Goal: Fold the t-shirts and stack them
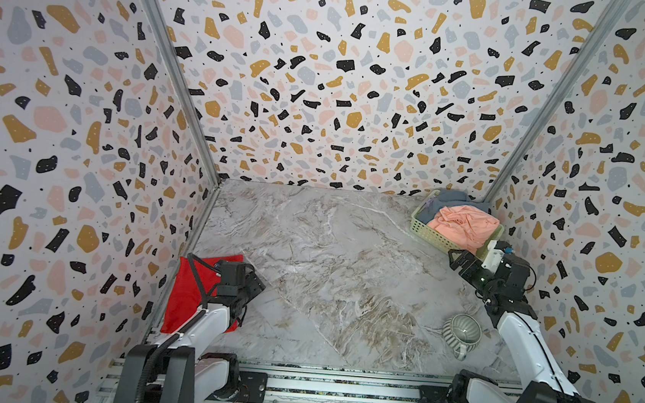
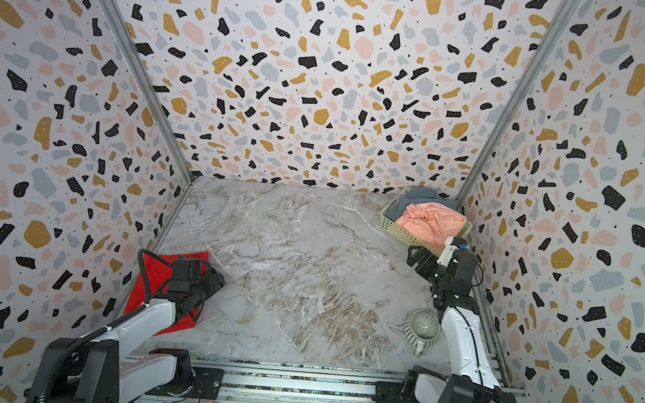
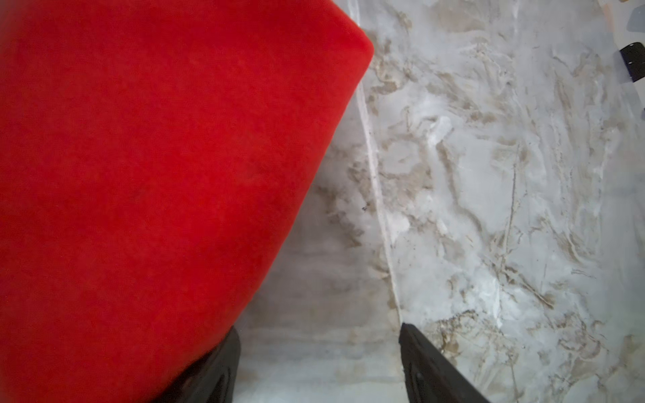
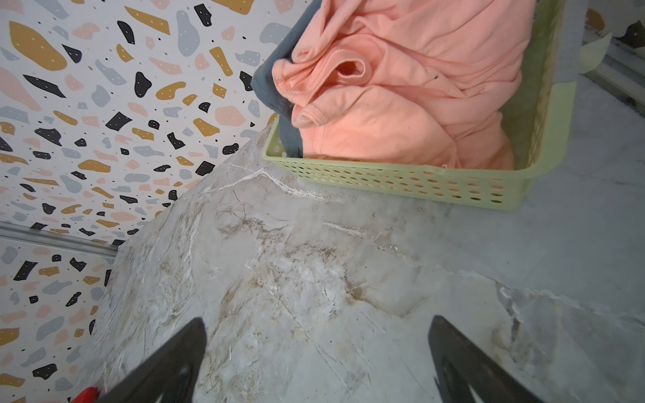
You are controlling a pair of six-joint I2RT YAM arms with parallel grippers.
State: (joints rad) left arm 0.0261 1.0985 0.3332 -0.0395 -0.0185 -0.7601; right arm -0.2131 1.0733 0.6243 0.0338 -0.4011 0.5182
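Nearest the viewer, a ribbed mug [image 1: 463,332] stands on the counter [image 1: 328,251] on the near side of the basket, close beside the right arm and clear of the work. The red t-shirt [image 1: 189,294] lies flat, as a folded rectangle with a rounded corner, well apart from the basket and diagonally across the counter from it. The left gripper [image 3: 317,345] hangs over that shirt's basket-side edge. Its jaws are spread with bare counter between them, and one finger sits at the cloth's border; contact there cannot be confirmed. The right gripper [image 4: 317,324] is just short of the basket [image 4: 401,181], jaws spread wide and empty, pointing over bare counter toward the basket's long perforated wall. Inside lies the salmon-pink t-shirt [image 4: 401,104], crumpled and heaped above the rim, with no usable long axis. The grey-blue t-shirt [image 4: 268,87] is beneath and behind it, showing only at the basket's far end. Assessment: one shirt is done and two remain unfolded. The right arm is much the nearer to the basket, and the pink shirt lies ahead of its gripper and higher, beyond the wall. The next pick therefore appears to need a rise over the rim and a descent into the top folds. The risk is catching the grey-blue cloth or dragging the light basket.
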